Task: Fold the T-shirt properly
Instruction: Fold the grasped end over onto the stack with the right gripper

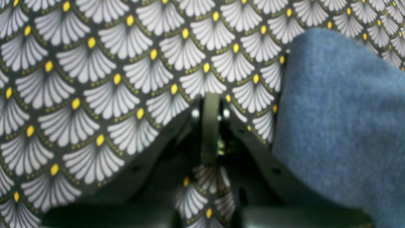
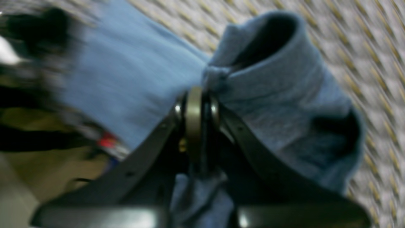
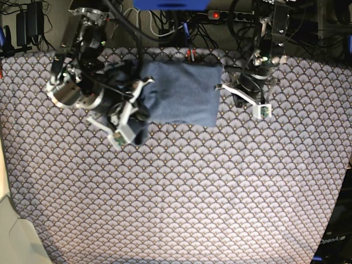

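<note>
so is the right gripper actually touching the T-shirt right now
Touching. The right wrist view shows the right gripper shut on a bunched fold of the blue T-shirt, fabric pinched between its jaws.

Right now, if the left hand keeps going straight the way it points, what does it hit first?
Most likely the tablecloth: the shut left hand points down at bare patterned cloth, with the T-shirt off to one side. Depth is hard to judge.
</note>
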Available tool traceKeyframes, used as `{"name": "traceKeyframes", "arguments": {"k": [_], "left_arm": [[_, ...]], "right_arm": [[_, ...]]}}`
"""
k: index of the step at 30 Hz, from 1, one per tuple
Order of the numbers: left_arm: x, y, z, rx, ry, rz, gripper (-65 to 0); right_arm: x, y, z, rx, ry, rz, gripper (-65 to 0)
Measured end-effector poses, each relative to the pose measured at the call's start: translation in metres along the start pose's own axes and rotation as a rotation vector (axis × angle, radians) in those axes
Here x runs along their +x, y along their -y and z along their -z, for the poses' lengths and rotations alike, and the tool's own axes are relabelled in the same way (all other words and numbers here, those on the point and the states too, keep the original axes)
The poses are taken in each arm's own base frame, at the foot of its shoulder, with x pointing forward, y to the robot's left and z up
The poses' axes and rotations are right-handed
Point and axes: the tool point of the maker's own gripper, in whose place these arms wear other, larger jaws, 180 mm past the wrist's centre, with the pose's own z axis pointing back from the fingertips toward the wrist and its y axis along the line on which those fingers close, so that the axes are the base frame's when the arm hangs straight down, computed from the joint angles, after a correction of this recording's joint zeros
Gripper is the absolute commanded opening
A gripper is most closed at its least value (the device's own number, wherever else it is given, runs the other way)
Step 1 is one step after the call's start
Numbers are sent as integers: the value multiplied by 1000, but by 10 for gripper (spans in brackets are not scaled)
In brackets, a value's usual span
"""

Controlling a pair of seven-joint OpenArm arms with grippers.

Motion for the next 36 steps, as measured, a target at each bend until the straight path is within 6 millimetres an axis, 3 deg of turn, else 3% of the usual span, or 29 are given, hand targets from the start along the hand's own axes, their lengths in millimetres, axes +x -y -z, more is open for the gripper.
{"name": "traceKeyframes", "arguments": {"k": [7,12,17,22,30,36], "left_arm": [[0,0,0,0,-1,1,-647],[1,2,0,-4,-3,-3,-647],[0,3,-1,-4,-4,-4,-647],[0,4,-1,-7,-4,-5,-647],[30,17,-18,-42,81,8,-647],[24,-5,-32,7,79,10,-647]], "right_arm": [[18,-57,-2,264,117,-23,-650],[14,-71,1,307,109,-56,-650],[17,-72,5,324,136,-37,-650],[20,-79,21,374,122,-41,-650],[24,-109,47,498,130,-27,-650],[23,-133,65,583,111,-42,-650]]}}
